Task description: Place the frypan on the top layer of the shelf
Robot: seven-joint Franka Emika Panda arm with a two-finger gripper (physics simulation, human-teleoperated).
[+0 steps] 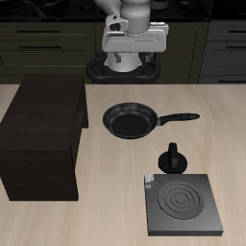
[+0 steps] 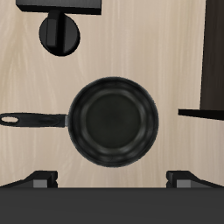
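The frypan (image 1: 129, 120) is a round black pan with a long straight handle, lying flat on the table beside the shelf (image 1: 43, 135), a large dark boxy unit with a flat top. My gripper (image 1: 133, 65) hangs high above the table's back, behind the pan, and is open and empty. In the wrist view the frypan (image 2: 112, 121) lies directly below, its handle pointing away from the shelf (image 2: 213, 61). Both fingertips (image 2: 39, 180) stand wide apart, and the gripper (image 2: 112, 180) touches nothing.
A small black knobbed object (image 1: 173, 159) stands nearer the table's front edge than the pan's handle. A square burner plate with concentric rings (image 1: 181, 204) lies at the front. Both show in the wrist view, the knobbed object (image 2: 59, 33) and the plate (image 2: 61, 7).
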